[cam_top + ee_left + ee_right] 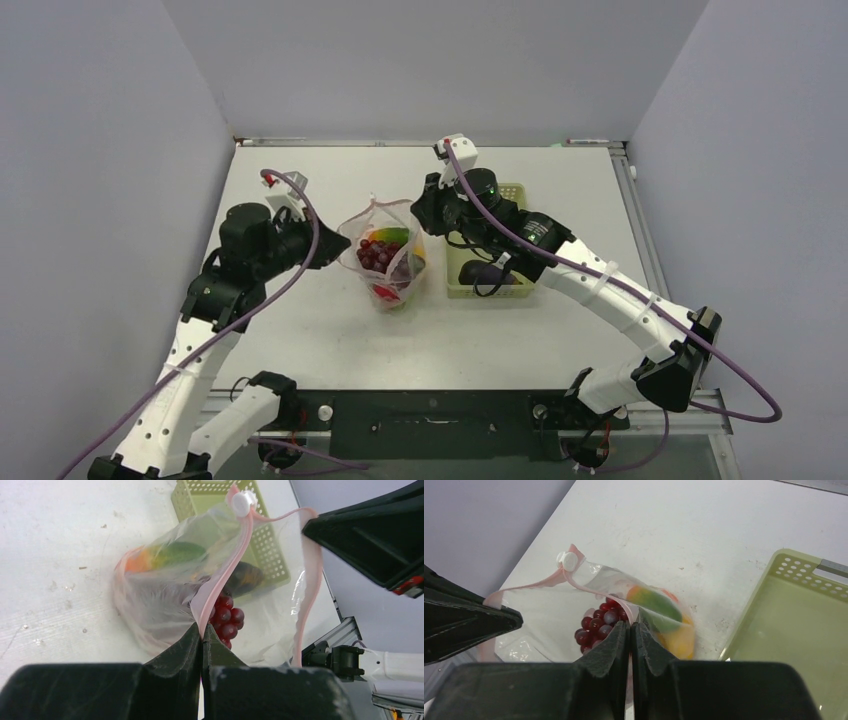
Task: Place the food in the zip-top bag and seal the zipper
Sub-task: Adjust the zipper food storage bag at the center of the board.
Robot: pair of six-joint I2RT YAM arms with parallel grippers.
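left tool (202, 632) and right tool (629, 626) each clench the zipper (227, 565), the filled zip-top bag (155, 605) between them.

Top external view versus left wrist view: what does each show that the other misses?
Only the top view shows the left arm and right arm along their length. Only the left wrist view shows the white slider on the zipper, with the left jaws shut on that strip. Both show the zip-top bag, the grapes inside and the green basket.
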